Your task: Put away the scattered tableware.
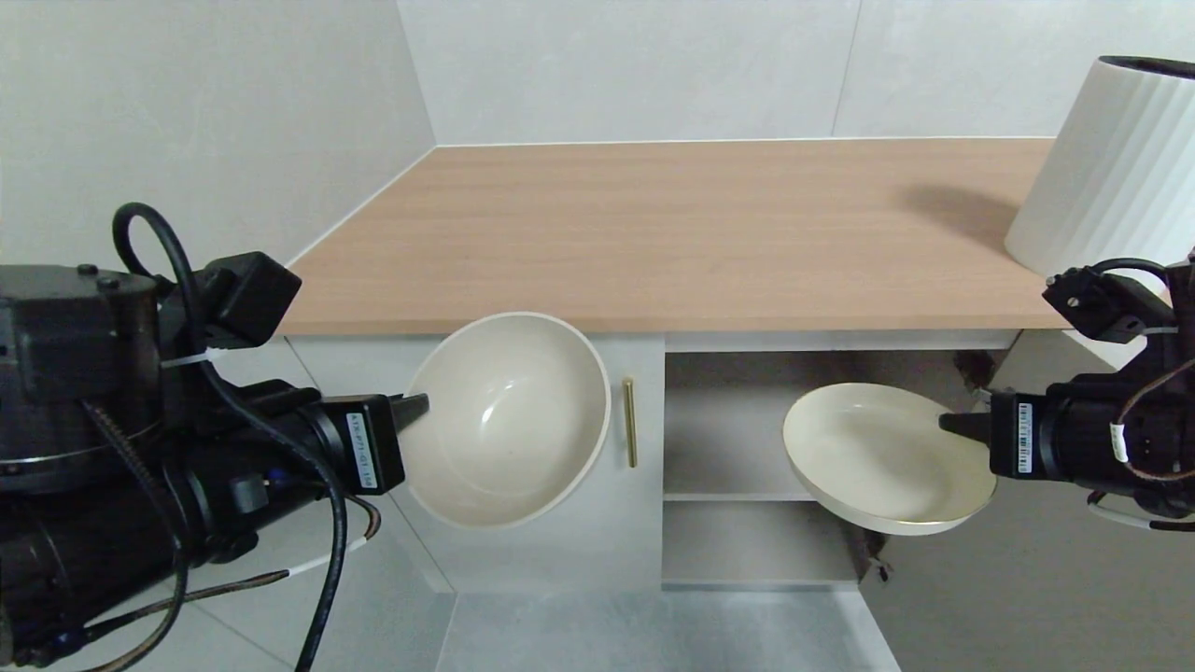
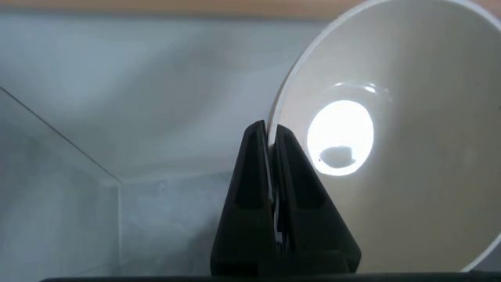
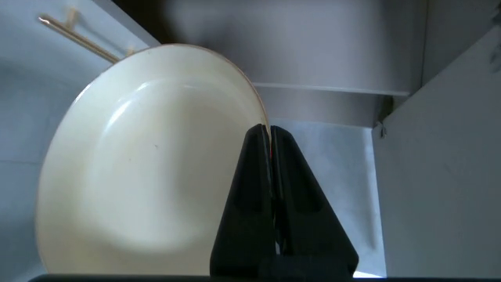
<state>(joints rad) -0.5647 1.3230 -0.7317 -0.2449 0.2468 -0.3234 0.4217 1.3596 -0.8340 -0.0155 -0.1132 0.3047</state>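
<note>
Gripped at its rim by the left gripper [image 1: 420,403], a deep cream bowl [image 1: 509,420] is held tilted in the head view, in front of the closed door of the cabinet [image 1: 728,448] and just beside the door handle [image 1: 629,434]. A shallow plate [image 1: 887,457] is clamped by the right gripper [image 1: 948,423] before the open compartment. A white ribbed container [image 1: 1111,168] stands at the right end of the countertop [image 1: 700,233].

In the left wrist view, the fingers [image 2: 254,180] are seen pinched narrow on the bowl's [image 2: 407,117] rim, one inside and one outside.

In the right wrist view, the plate [image 3: 149,172] is nipped the same way by the right gripper [image 3: 270,157], with the cabinet's shelf [image 3: 329,149] beyond it.

Both pieces are judged picked up but not yet stowed. Setting them on a shelf is what is left, and the bowl must first be brought across to the opening.
</note>
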